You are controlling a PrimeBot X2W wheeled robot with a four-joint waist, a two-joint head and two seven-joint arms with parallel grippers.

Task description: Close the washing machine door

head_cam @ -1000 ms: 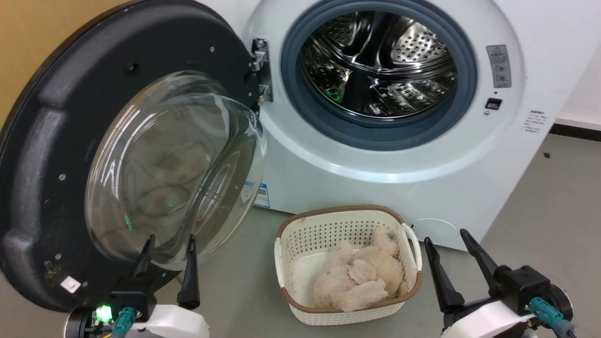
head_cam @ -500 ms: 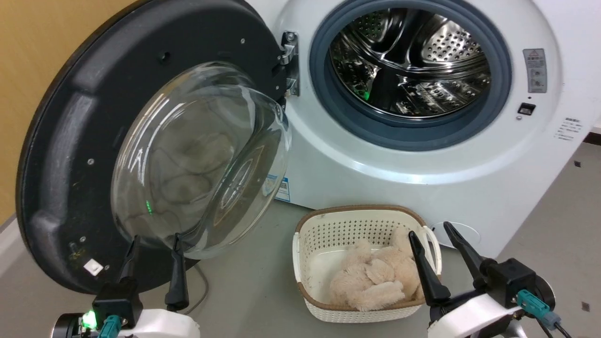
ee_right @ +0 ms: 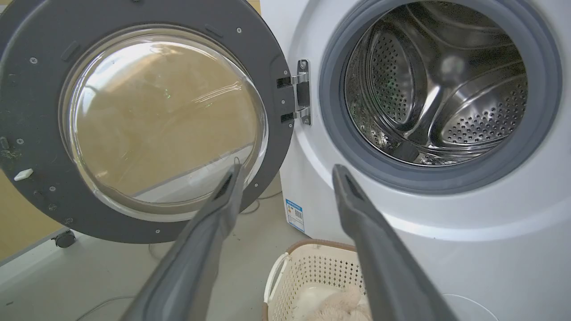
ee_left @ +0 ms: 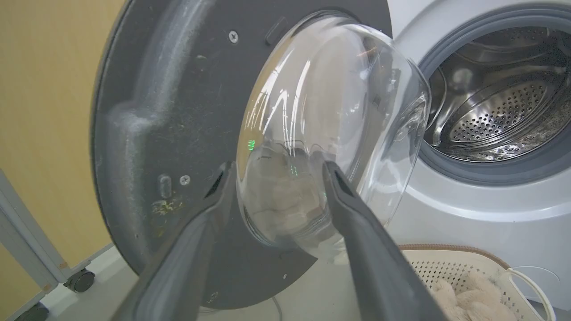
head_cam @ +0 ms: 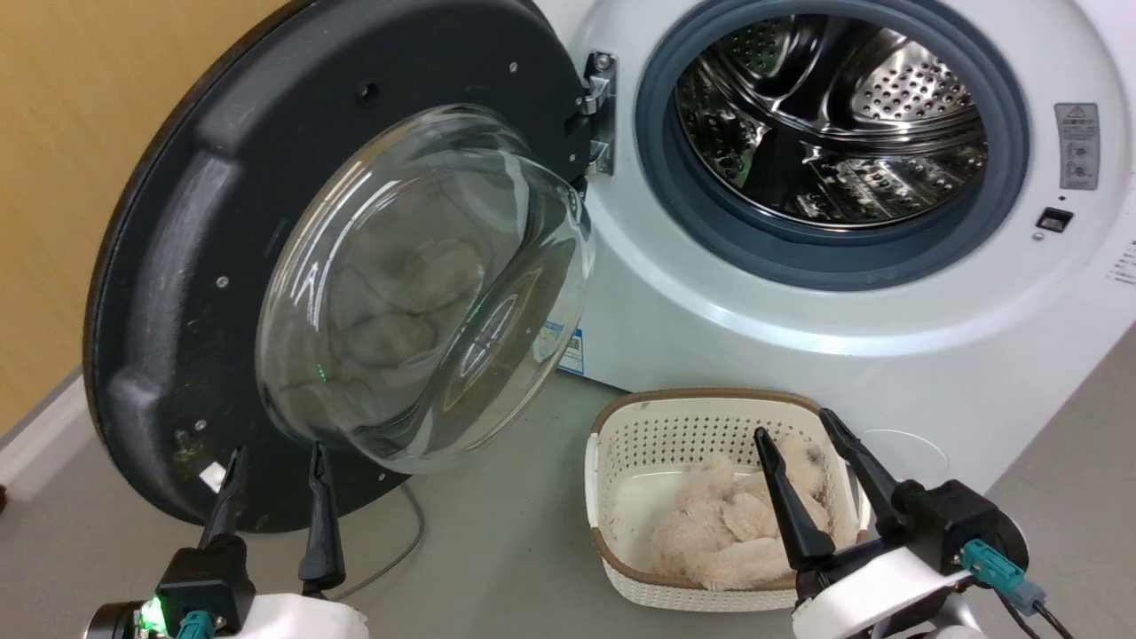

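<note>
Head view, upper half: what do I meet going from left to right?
yellow wall → washing machine door, swung open → metal hinge → steel drum → grey label

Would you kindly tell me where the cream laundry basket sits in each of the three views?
Head view: laundry basket lower right of centre.
Left wrist view: bottom right corner.
Right wrist view: bottom edge, near the middle.
Shared landmark: the steel drum, above the basket in every view.
</note>
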